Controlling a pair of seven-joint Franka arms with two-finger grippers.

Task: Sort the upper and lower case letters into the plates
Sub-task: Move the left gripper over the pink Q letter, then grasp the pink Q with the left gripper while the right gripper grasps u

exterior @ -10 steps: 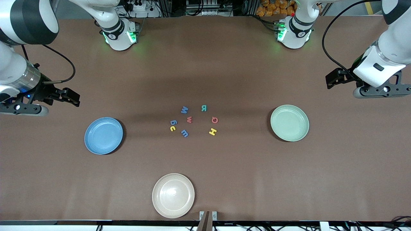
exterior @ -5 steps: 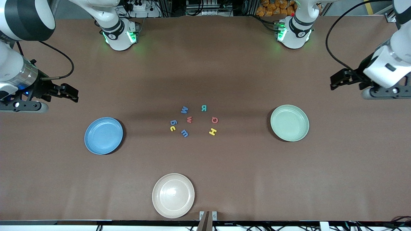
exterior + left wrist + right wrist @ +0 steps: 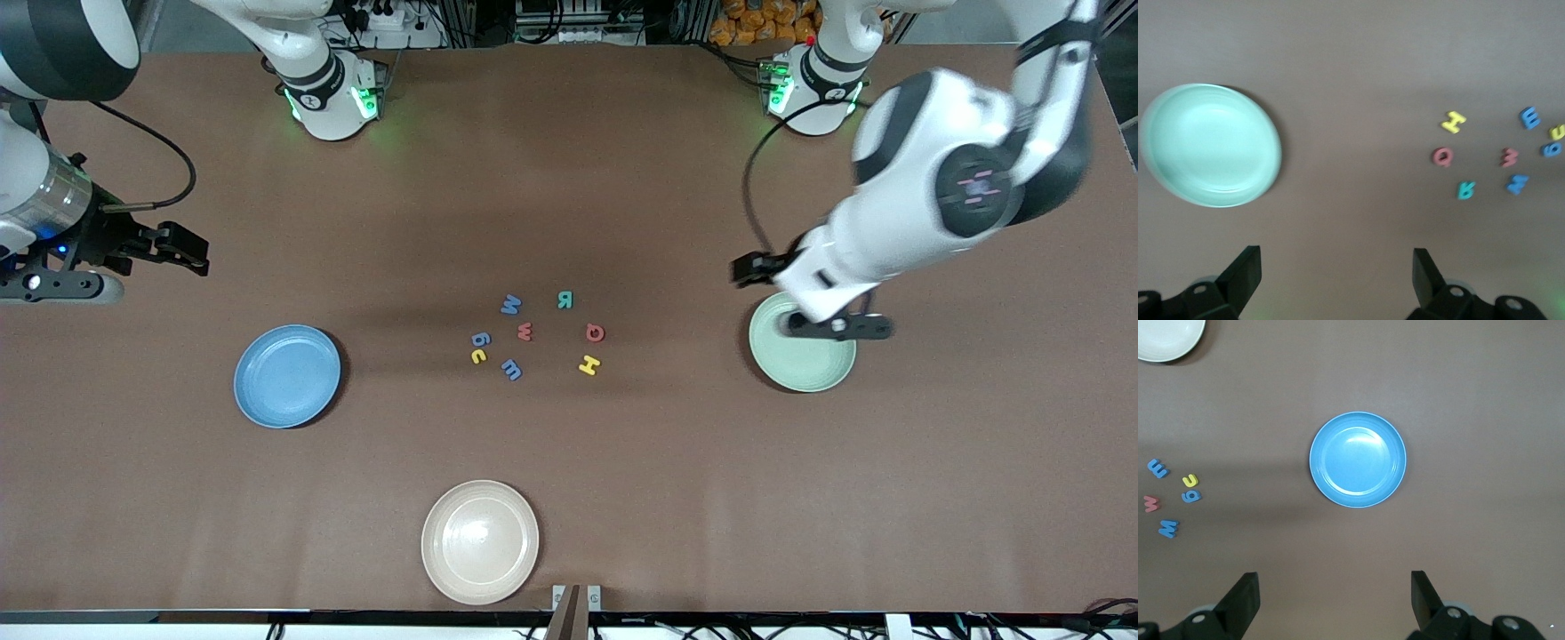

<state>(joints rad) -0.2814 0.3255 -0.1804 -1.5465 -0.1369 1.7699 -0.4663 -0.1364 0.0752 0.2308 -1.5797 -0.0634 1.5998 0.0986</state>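
Half the pale green plate (image 3: 805,369) arm-covered

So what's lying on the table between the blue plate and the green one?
In the front view, a cluster of eight small colored letters lies between the blue plate and the green plate; otherwise bare table.

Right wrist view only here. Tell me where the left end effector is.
Observer: The left end effector hangs open over the table, beside the pale green round plastic plate.
Operator: Report what is in that plate.
Observer: Nothing; it is empty.
Operator: Name the letters outside my view.
Observer: A small teal letter R, a red Q and a yellow H lie at the cluster's end toward the left arm.
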